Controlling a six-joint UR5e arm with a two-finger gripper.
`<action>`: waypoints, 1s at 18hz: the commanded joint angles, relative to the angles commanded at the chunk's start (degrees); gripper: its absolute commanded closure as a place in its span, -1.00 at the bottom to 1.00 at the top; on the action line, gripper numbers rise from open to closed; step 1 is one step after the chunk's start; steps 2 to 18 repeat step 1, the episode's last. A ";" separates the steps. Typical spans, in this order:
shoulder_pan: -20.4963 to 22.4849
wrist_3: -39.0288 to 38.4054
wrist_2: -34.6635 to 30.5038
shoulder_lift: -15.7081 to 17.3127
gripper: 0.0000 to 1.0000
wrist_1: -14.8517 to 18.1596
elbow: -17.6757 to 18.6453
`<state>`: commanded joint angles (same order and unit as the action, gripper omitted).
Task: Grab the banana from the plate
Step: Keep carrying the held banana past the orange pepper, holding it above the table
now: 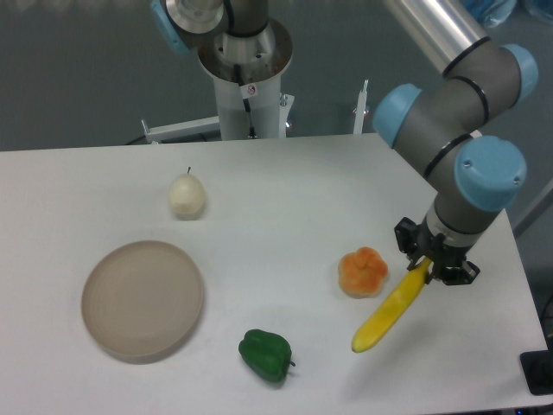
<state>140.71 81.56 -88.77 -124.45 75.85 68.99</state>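
Banana-wise, the job looked as good as done, so I read the table from the left. First came the plate [143, 299], round and tan, with nothing on it. Behind it, a little to the right, stood a pale pear-like fruit [187, 196], and nearer the front edge lay a green pepper [266, 354]. Further right sat an orange, lumpy thing [363, 271], perhaps a small pumpkin; the view was too soft to be sure.

Right of that hung the banana [388, 311], well away from the plate, slanting down and to the left with its lower tip close to the tabletop or just above it. The gripper [435, 262] was closed on its upper end, fingers pinched tight around the stem side.

To my eye the banana would be light and fairly stiff, with a smooth skin that could slip. Held by one end, it could swing or pivot in the pinch; a grasp nearer the middle would have carried it steadier
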 joint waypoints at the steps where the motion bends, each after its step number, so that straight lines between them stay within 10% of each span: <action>1: 0.00 0.00 -0.09 -0.09 0.91 0.00 0.09; 18: 0.00 0.00 -0.09 -0.09 0.91 0.00 0.09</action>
